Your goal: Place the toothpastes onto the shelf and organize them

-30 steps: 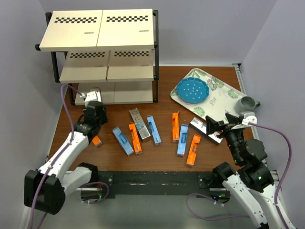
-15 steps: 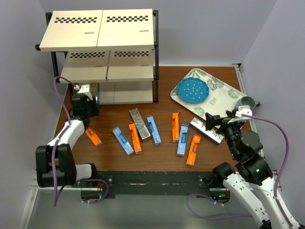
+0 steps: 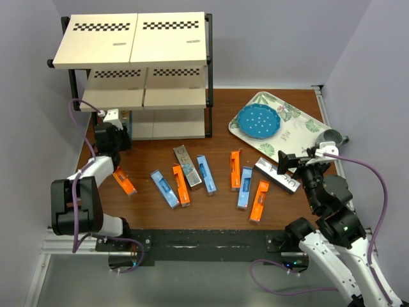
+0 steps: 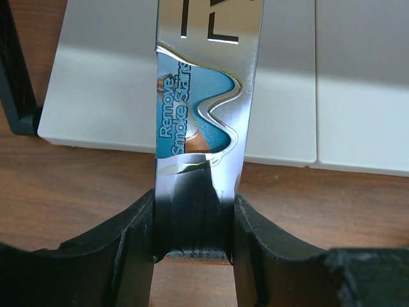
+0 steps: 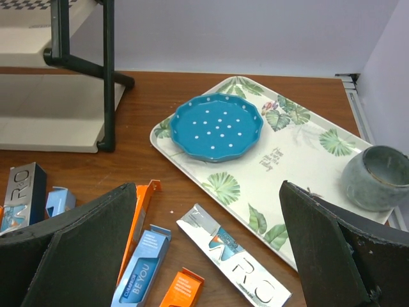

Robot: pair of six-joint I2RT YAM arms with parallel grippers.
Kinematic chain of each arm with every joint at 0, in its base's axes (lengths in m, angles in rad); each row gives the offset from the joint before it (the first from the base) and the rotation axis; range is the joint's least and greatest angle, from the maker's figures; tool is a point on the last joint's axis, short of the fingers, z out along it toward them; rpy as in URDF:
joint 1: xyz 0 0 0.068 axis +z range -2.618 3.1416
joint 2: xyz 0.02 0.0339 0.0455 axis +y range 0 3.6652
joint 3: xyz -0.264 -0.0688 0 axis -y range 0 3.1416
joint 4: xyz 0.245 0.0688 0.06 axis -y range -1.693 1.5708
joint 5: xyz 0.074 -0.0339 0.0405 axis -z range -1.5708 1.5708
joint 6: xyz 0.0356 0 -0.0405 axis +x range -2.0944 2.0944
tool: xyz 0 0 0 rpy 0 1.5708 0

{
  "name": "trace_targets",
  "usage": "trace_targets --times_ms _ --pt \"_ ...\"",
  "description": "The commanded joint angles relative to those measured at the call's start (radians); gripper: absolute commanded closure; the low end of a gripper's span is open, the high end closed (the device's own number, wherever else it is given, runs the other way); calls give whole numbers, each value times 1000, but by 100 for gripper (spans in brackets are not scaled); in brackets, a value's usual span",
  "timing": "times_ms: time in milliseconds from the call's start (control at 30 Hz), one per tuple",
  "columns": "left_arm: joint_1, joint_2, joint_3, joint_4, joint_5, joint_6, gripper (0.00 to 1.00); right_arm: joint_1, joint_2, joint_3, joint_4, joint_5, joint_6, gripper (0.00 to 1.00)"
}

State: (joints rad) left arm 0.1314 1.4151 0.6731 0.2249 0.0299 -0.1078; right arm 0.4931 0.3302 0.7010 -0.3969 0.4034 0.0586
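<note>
1. Grip first: my left claw (image 4: 193, 233) was clamped on the near end of a silver carton (image 4: 203, 96), with both fingers (image 4: 131, 246) pressed against its sides.
2. That carton pointed away from me at the shelf (image 3: 131, 39). Its far end reached over the front edge of the lowest board, near the shelf's left front post. Whether it touched the board I could not tell.
3. One orange carton (image 3: 124, 181) lay on the table (image 3: 211, 217), just in front of the shelf's left end.
4. Four cartons (image 3: 186, 165), two light blue, one orange and one silver, lay bunched in front of the shelf's right half. Three more cartons (image 3: 245, 187), two orange and one light blue, lay further right of the shelf.
5. My right claw (image 5: 208, 249) hung wide open and empty, well to the right of the shelf, near a second silver carton (image 5: 233, 261).
6. Beyond that claw, to the right of the shelf, sat a floral tray (image 3: 300, 131). It carried a blue plate (image 3: 259, 121) and a grey cup (image 3: 331, 137).
</note>
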Motion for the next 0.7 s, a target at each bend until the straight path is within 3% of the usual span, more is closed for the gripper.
trace_targets --times_ms 0,400,667 --pt "14 41 20 165 21 30 53 5 12 35 20 31 -22 1" --pt "14 130 68 172 36 16 46 7 9 46 0 41 -25 1" --pt "14 99 57 156 30 -27 33 5 9 52 1 40 -22 1"
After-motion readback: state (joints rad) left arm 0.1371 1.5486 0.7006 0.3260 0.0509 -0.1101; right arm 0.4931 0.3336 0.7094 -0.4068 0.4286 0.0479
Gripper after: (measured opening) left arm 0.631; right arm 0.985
